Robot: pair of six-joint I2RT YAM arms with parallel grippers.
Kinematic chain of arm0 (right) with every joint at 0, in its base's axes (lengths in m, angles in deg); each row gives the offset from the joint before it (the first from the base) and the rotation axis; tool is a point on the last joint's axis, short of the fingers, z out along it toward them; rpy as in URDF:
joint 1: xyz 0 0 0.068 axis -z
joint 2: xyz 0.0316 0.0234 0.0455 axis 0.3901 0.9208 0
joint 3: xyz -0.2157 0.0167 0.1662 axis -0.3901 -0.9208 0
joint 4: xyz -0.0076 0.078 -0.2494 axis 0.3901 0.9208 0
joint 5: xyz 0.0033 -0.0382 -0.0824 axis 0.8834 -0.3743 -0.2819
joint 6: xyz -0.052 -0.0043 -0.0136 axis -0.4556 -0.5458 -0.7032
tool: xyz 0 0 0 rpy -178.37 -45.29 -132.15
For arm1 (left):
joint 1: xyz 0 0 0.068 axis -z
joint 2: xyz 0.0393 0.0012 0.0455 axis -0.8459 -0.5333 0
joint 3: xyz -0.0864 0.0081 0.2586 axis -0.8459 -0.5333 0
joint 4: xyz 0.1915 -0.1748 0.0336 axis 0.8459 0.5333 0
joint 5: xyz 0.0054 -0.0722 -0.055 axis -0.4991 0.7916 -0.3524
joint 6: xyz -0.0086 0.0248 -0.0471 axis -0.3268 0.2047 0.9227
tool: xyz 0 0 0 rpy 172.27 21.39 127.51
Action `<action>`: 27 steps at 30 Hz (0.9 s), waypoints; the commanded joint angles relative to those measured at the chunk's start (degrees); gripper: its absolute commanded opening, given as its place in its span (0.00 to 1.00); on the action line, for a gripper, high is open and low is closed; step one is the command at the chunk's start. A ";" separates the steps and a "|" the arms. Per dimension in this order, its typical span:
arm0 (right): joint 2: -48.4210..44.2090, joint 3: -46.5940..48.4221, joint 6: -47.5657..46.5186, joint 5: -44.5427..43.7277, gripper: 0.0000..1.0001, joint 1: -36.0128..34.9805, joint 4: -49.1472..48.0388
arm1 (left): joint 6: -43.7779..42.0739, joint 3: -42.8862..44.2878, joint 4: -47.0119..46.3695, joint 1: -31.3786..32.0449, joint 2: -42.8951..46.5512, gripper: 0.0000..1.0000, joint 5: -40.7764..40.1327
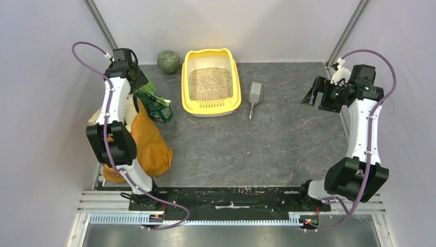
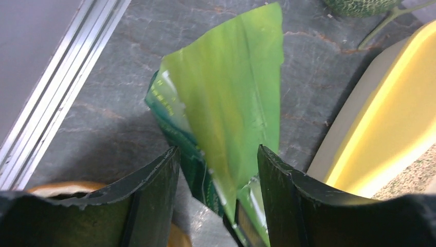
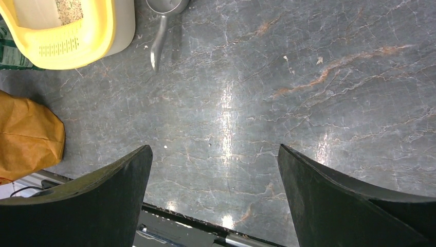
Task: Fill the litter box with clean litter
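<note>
Green bag (image 2: 231, 103) inside spread left pincer (image 2: 217, 149); right pincer (image 3: 215, 146) spread, facing down over table (image 3: 308, 77)

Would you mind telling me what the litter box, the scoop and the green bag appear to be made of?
Litter box: moulded plastic, probably; smooth yellow, rounded rim, slotted grille. Scoop: grey, likely plastic, though its sheen leaves metal open. Green bag: thin glossy film or foil, creased and reflective.
</note>
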 commanded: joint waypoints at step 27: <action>1.40 0.80 0.76 2.48 0.99 -0.02 -1.91 | 12.10 13.97 -6.75 -2.69 6.82 0.02 22.52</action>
